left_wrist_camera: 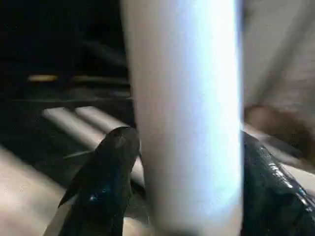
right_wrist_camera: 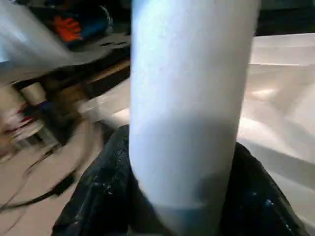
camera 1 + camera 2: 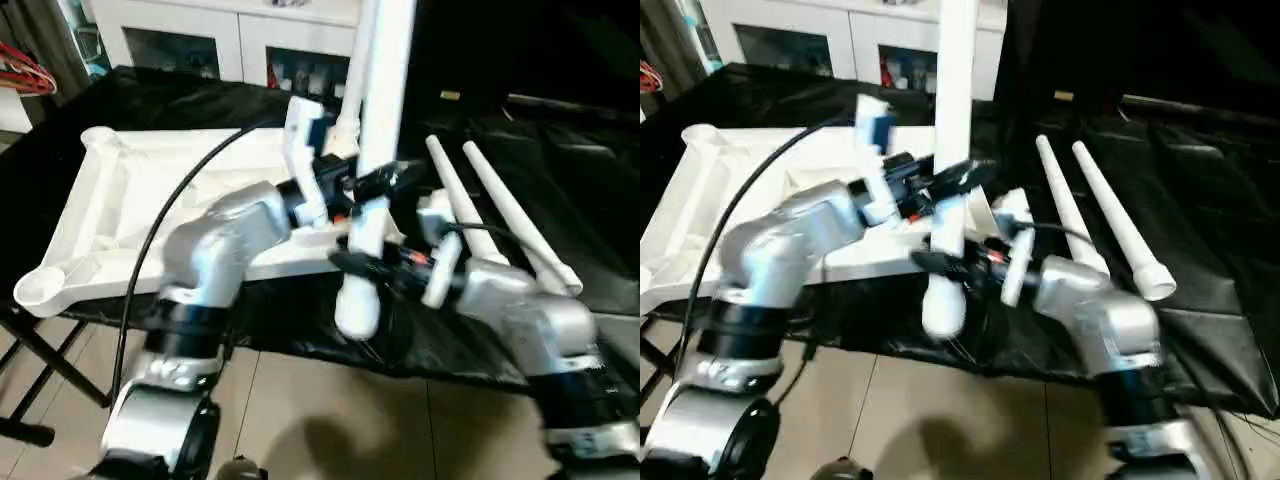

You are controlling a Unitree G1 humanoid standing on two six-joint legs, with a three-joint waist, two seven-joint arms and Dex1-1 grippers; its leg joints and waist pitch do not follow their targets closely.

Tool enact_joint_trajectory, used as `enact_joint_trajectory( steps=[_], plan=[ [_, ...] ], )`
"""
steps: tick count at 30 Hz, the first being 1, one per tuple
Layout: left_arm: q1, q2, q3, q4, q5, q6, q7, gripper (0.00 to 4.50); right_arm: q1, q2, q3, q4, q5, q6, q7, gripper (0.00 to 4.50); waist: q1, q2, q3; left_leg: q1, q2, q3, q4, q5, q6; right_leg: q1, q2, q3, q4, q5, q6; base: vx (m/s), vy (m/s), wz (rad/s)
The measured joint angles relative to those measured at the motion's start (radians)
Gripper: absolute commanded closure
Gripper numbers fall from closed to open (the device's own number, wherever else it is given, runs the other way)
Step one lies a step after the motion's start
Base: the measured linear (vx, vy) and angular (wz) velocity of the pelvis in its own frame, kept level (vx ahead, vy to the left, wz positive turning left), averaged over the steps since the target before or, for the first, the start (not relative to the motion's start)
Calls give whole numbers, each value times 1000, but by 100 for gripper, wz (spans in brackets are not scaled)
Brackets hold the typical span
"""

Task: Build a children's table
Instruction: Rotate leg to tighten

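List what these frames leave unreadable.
- Held leg: its upper end is cut off by the top edge in the left eye view.
- Tabletop: near-right corner is hidden behind the held leg and black grippers.
- Left gripper and right gripper: the leg covers the finger contact in each wrist view.
- Cabinet contents: too blurred.

Indoor light is moderate, with the black cloth [image 3: 560, 180] swallowing detail. The head views are softly motion-blurred. In both wrist views the white leg [image 1: 187, 113] is close, out of focus and glaring; backgrounds smear
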Motion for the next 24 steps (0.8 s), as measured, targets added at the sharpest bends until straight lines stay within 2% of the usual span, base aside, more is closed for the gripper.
enact_joint_trajectory(
  steps=[3,4,8,10,13,15,23,24],
  plan=[
    [-10,-54,52,32,15,-8,138,165,0,38,-4,0,-11,-7,-63,264,0,0,0,0,0,0,0,0,0,0,0,0,0,0,0,0,0,0],
    [-16,-67,68,37,18,-9,179,191,0,48,-6,0,-14,-15,-82,264,1,0,0,-1,0,0,0,0,0,0,0,0,0,0,0,0,0,0],
    [-36,-141,143,43,6,-37,298,218,-4,88,-7,-2,-31,-24,-143,264,0,0,0,-1,0,0,0,1,1,0,0,0,-1,0,0,0,0,0],
    [-37,-156,151,40,-2,-33,319,242,-4,102,-5,-6,-40,-25,-162,264,1,0,0,-1,0,0,0,1,1,0,0,0,-1,0,0,0,0,0],
    [-37,-173,170,27,-20,-20,336,246,-3,114,-3,-12,-45,-25,-181,264,1,0,0,-1,0,0,0,1,1,0,0,0,-1,0,0,0,0,0],
    [-36,-174,181,24,-36,-17,341,267,-3,115,-2,-19,-49,-25,-183,264,1,0,0,-1,0,0,0,1,1,0,0,0,-1,0,0,0,0,0],
    [-35,-175,207,16,-78,-6,325,275,-3,98,12,-37,-77,-45,-187,264,1,0,0,-1,0,0,-1,0,0,0,0,0,-2,0,1,0,0,0],
    [-34,-175,207,10,-79,-2,318,275,-3,93,12,-40,-77,-45,-182,208,1,0,0,-1,0,0,-1,0,0,0,0,0,-2,0,1,0,0,0]
  ],
)
